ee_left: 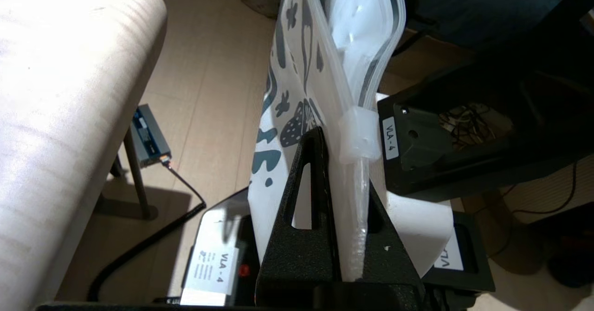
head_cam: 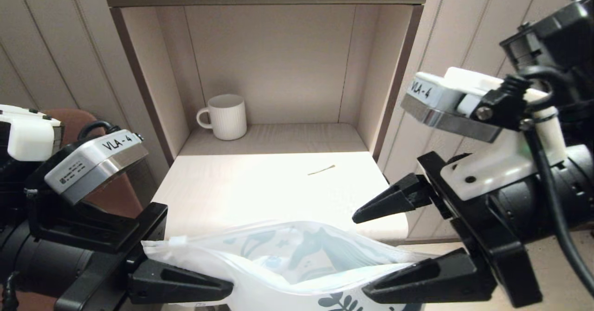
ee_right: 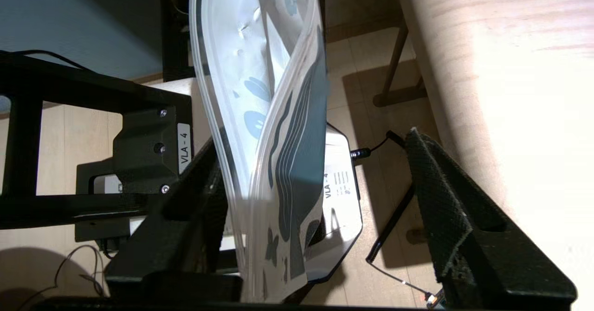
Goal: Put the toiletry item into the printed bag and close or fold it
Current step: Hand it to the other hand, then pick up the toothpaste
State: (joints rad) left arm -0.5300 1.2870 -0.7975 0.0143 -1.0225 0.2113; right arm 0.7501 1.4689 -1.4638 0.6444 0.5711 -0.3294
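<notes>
- Frosted plastic printed bag (head_cam: 297, 260) hangs off the table's (head_cam: 209, 195) near edge at 6 o'clock, mouth gaping upward.
- left gripper (ee_left: 345, 199) clamped on the bag's zip-strip end, at 7 o'clock.
- right gripper (head_cam: 385, 250) at 4 o'clock, fingers spread wide; bag's other end lies against the near finger, far one clear.
- toiletry item (head_cam: 321, 170) flat on table, 12 o'clock of bag, well apart.
- White mug (head_cam: 225, 116) inside shelf, back-left.

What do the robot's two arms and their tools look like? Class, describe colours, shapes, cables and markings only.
Both arms are black with white housings and silver-edged plates marked "VLA - 4". The left tool and right tool each have two black, wedge-shaped, tapering fingers; the right wrist view shows a rough textured pad. Black cables run along the right arm.
</notes>
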